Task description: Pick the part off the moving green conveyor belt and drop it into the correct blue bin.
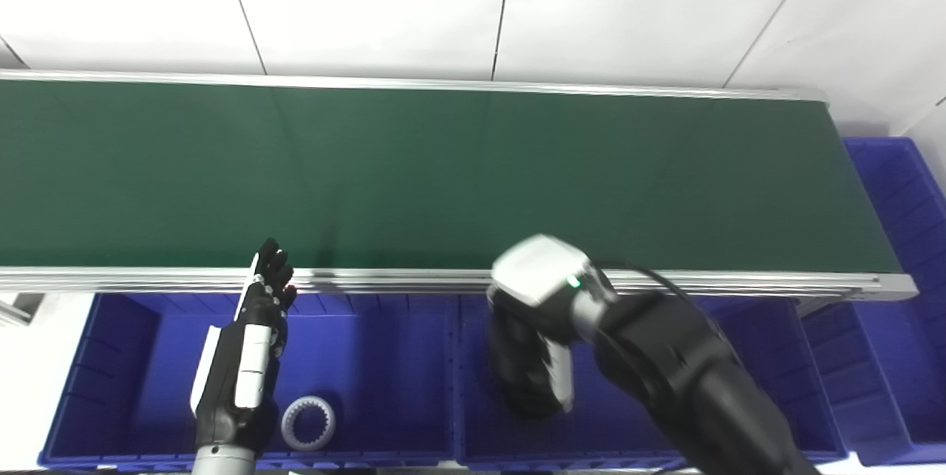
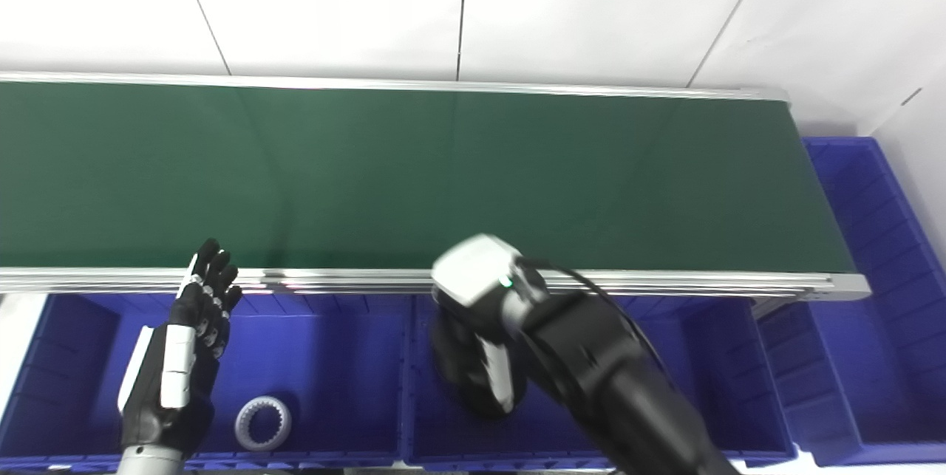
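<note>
The green conveyor belt (image 1: 443, 172) runs across the view and carries no part. A white toothed ring (image 1: 308, 422) lies in the left blue bin (image 1: 384, 357); it also shows in the right eye view (image 2: 263, 423). My left hand (image 1: 247, 357) is open with fingers straight, above the left bin near the belt's front rail. My right hand (image 1: 528, 364) points down into the middle blue bin (image 1: 761, 342). Its fingers are turned away and blurred, so I cannot tell whether it holds anything.
A silver rail (image 1: 414, 279) edges the belt's near side. Another blue bin (image 1: 902, 187) stands past the belt's right end. A white tiled wall lies behind the belt.
</note>
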Robot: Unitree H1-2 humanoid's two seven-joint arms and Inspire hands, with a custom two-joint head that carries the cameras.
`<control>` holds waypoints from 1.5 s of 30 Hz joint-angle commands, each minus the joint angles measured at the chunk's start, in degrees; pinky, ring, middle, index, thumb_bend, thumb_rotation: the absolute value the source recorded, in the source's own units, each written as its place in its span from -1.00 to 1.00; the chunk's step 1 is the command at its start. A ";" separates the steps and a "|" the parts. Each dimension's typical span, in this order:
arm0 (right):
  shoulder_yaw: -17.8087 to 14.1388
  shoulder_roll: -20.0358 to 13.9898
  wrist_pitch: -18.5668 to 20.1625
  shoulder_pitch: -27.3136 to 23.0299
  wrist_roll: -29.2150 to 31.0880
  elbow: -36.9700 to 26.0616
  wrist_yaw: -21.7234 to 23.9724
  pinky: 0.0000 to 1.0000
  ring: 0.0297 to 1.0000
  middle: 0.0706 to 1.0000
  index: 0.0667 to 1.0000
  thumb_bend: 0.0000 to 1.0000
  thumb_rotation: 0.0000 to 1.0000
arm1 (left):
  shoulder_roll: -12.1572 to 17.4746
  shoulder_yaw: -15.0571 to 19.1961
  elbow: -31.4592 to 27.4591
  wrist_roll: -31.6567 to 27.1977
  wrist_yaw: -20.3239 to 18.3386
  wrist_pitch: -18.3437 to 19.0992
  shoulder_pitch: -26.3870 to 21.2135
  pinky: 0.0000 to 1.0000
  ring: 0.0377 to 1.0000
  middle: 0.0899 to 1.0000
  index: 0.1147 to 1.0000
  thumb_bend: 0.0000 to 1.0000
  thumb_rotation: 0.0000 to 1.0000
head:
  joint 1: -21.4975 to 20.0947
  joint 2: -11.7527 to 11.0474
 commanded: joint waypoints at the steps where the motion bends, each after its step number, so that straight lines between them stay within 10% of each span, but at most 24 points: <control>1: -1.46 -0.57 -2.35 0.51 -0.58 -1.82 1.13 -0.49 -0.32 -0.12 0.04 0.02 -1.00 | 0.55 0.00 -1.13 0.73 -0.64 -0.96 0.22 1.00 1.00 1.00 1.00 0.18 0.90 | 0.17 -0.03; 14: -4.85 0.17 -7.28 11.06 -2.97 0.98 -11.17 -0.27 -0.22 -0.04 -0.01 0.03 -1.00 | 0.50 -0.05 -1.49 2.35 -0.75 -0.38 0.47 1.00 1.00 1.00 1.00 0.20 0.94 | 1.07 0.24; 19: -5.24 0.25 -9.01 12.48 -2.78 1.38 -13.41 0.28 0.52 0.57 0.50 0.91 0.08 | 0.20 -0.09 -1.57 2.50 -0.67 -0.20 0.54 1.00 1.00 1.00 1.00 0.18 0.94 | 1.33 0.27; 25: -5.37 0.19 -10.27 12.52 -2.62 1.94 -13.24 0.48 0.73 0.75 0.64 1.00 0.45 | 0.09 -0.08 -1.42 2.46 -0.65 -0.38 0.59 1.00 1.00 1.00 1.00 0.16 0.95 | 1.50 0.00; 39: -7.57 1.46 -9.50 12.02 -1.40 0.05 -11.47 0.40 0.69 0.71 0.64 1.00 0.55 | -0.29 -0.60 -0.67 4.05 -0.51 -1.02 0.65 1.00 1.00 1.00 1.00 0.22 0.98 | 3.23 -1.06; 45: -12.79 4.83 -6.42 16.65 10.40 -4.71 -19.11 0.22 0.50 0.61 0.55 0.81 0.73 | -0.99 -1.30 0.82 4.57 -0.34 -2.94 0.96 1.00 1.00 1.00 1.00 0.22 0.95 | 6.44 -2.60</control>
